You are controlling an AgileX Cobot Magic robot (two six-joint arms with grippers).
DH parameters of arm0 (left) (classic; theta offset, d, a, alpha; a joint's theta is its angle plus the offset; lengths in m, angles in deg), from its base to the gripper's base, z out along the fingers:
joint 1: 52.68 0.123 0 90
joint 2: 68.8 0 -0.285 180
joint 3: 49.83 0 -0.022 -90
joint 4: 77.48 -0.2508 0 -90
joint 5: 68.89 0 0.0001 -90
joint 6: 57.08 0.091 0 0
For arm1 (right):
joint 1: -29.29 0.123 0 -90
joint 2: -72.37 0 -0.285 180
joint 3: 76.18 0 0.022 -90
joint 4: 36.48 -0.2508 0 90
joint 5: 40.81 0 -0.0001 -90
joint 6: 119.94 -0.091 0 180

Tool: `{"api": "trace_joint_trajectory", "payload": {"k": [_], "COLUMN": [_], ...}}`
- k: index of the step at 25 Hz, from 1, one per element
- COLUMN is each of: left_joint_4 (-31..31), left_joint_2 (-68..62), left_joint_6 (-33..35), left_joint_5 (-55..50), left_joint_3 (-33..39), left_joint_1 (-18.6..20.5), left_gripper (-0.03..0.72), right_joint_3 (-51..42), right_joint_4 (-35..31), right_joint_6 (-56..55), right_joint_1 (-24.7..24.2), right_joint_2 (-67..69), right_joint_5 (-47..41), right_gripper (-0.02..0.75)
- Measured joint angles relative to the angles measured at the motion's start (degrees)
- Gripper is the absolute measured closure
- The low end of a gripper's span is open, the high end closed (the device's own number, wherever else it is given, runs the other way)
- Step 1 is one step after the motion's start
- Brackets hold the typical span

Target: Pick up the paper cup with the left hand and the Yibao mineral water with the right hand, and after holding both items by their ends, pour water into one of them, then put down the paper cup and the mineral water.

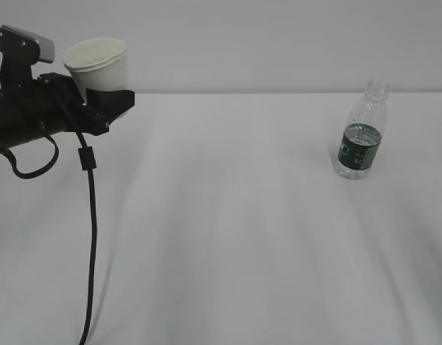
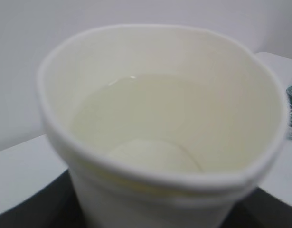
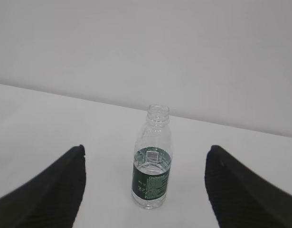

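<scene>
Left wrist view: left hand clamped on the lower body of the paper cup, rim pressed slightly out of round, pale water lying in the bottom. Seen from outside, cup carried upright and clear of the white table, at the far left, black cable trailing down from the arm.

Right wrist view: black fingers of the right hand spread wide and empty, Yibao mineral water standing upright on the table between and beyond them, untouched, neck capless. In the exterior view only a sliver of that hand at the right edge, bottle near it, well apart from the cup.

Judged from water already in the cup and the bottle set down: pouring likely done, cup the last thing to put back. Best done by keeping the cup level on the way down, lowering slowly until the base sits flat on the table, then easing the squeeze gently so the dented wall springs back without slopping, and drawing straight back without catching the rim. Main risk: tipping a light cup on release.
</scene>
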Motion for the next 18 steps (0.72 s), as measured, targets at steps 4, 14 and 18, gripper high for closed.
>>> {"api": "trace_joint_trajectory", "payload": {"k": [4,14,18], "left_joint_4": [0.25,0.94,1.7], "left_joint_2": [0.0,-0.2,-1.76], "left_joint_6": [0.09,0.09,0.09], "left_joint_5": [-1.38,-2.3,-2.53], "left_joint_3": [0.0,0.0,0.0], "left_joint_1": [1.44,4.39,5.04], "left_gripper": [0.235,0.235,0.235], "right_joint_3": [0.0,0.0,0.0], "right_joint_4": [0.0,0.0,0.0], "right_joint_6": [0.0,0.0,0.0], "right_joint_1": [0.0,0.0,0.0], "right_joint_2": [0.0,0.0,0.0], "right_joint_5": [-0.22,-0.22,-0.35], "right_gripper": [0.146,0.146,0.146]}}
